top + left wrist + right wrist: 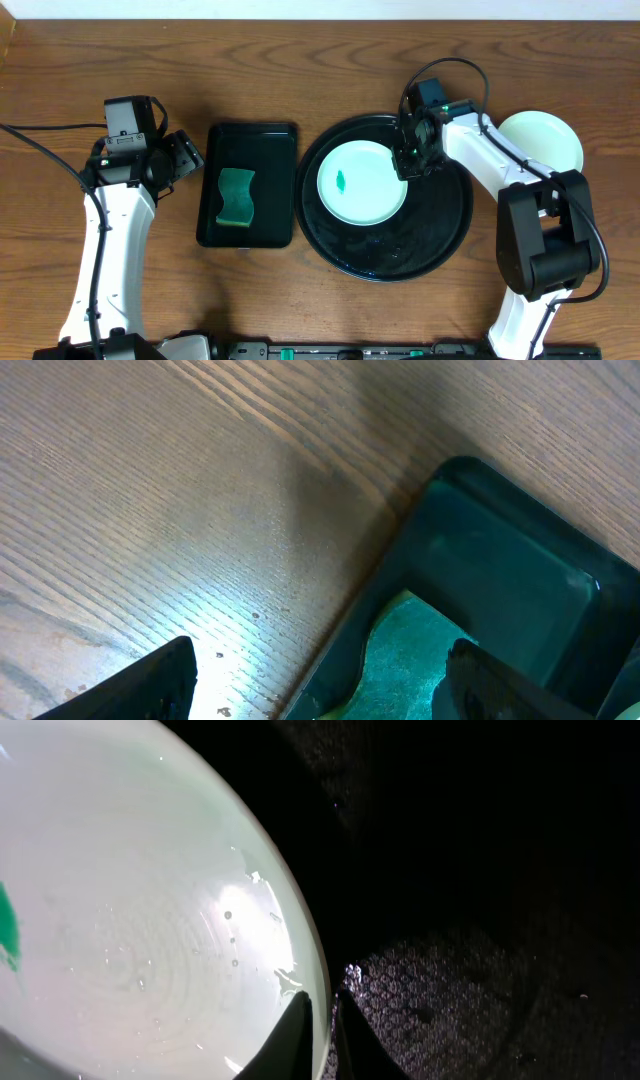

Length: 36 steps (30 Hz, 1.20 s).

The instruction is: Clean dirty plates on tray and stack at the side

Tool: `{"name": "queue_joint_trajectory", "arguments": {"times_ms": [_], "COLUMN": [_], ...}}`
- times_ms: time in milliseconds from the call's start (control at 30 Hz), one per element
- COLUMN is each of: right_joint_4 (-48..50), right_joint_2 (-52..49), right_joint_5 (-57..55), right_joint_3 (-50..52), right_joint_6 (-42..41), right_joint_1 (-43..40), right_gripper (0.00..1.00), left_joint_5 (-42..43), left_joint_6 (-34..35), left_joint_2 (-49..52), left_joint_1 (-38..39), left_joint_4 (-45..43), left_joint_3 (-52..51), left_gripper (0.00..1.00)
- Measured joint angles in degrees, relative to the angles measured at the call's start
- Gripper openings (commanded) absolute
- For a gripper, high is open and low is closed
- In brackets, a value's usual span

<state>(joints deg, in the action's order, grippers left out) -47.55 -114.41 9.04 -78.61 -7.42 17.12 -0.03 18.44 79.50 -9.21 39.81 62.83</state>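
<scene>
Working over a wooden worktop (300,60), with the right pincer (410,160) lowered onto the round black tray (450,240), which lies directly beneath it and spreads away on every side. Leaving the left pincer (185,155) spread wide and empty over bare wood, just beside a corner of the rectangular tray (270,140), probably parked there to reach the cleaning tool. Pinching the nearest rim of the dirty plate (370,200) between the right fingertips (300,1030), drawn almost together on either face of the edge, most likely to steady or lift it for wiping. Noting a second pale plate (545,140) on the wood behind the right pincer, past its arm, seemingly the start of the stack. Finding the green sponge (236,196) near the left pincer, untouched. Spotting a small green smear (341,181) ahead of the right fingertips, so wiping judged not yet done.
</scene>
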Motion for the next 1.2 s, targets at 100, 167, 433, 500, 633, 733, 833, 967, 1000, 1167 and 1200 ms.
{"name": "queue_joint_trajectory", "arguments": {"times_ms": [100,167,433,500,633,733,833,967,1000,1167,1200], "right_joint_4": [0.42,0.46,0.68,0.74,0.76,0.76,0.76,0.76,0.76,0.74,0.74], "right_joint_2": [-0.09,-0.20,-0.35,-0.35,-0.35,-0.35,-0.35,-0.35,-0.35,-0.35,-0.35], "right_joint_5": [0.00,-0.02,0.26,0.35,0.42,0.42,0.44,0.44,0.46,0.46,0.46], "right_joint_3": [0.63,0.92,1.11,1.11,1.11,1.11,1.11,1.11,1.11,1.11,1.11], "right_joint_6": [0.00,0.00,-0.31,-0.37,-0.68,-0.98,-1.11,-1.14,-1.14,-1.14,-1.14], "right_joint_1": [0.00,0.00,0.00,0.00,0.00,0.00,0.00,0.00,0.00,0.00,0.00], "right_gripper": [0.08,0.08,0.01,0.01,0.01,0.01,0.01,0.01,0.01,0.01,0.01], "left_joint_5": [0.00,0.02,0.00,0.00,0.00,0.00,0.00,0.00,0.00,0.00,0.00], "left_joint_6": [0.00,0.00,0.00,0.00,0.00,-0.02,0.00,0.00,0.00,0.00,-0.02], "left_joint_2": [0.00,0.00,0.00,0.00,0.00,0.00,0.00,0.00,0.00,0.00,0.00], "left_joint_1": [0.00,0.00,0.00,0.00,0.00,0.00,0.00,0.00,0.00,0.00,0.00], "left_joint_4": [0.00,0.00,0.00,0.00,0.00,0.00,0.00,0.00,0.00,0.00,0.00], "left_joint_3": [0.00,0.00,0.00,0.00,0.00,0.00,0.00,0.00,0.00,0.00,0.00], "left_gripper": [0.80,0.80,0.80,0.80,0.80,0.80,0.80,0.80,0.80,0.80,0.80]}}
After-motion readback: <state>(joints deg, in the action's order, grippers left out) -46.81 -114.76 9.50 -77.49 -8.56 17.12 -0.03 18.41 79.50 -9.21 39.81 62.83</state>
